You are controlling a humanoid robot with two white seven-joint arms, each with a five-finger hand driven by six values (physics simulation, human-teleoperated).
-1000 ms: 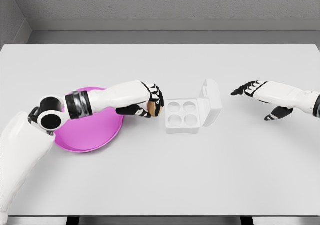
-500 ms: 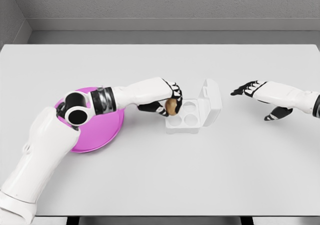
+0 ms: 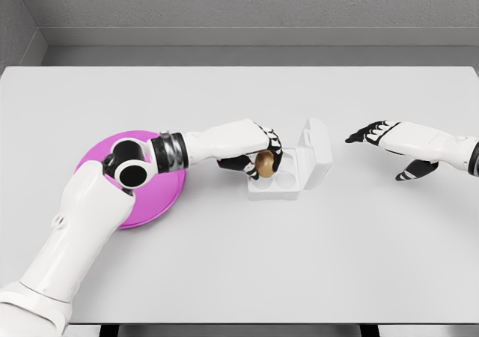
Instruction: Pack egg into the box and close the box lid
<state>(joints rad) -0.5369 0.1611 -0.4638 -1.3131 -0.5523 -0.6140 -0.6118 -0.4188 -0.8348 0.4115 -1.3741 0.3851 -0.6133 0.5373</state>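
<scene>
the left hand (image 3: 258, 151) is gripping the egg (image 3: 264, 162) over the open box (image 3: 288, 168)'s left cells; the right hand (image 3: 389, 144) is hovering spread, well right.

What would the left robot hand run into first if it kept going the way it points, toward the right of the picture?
Probably the open box: the left robot hand holds the egg over its left cups, and the raised lid stands next in line. Height above the cups is hard to judge.
</scene>
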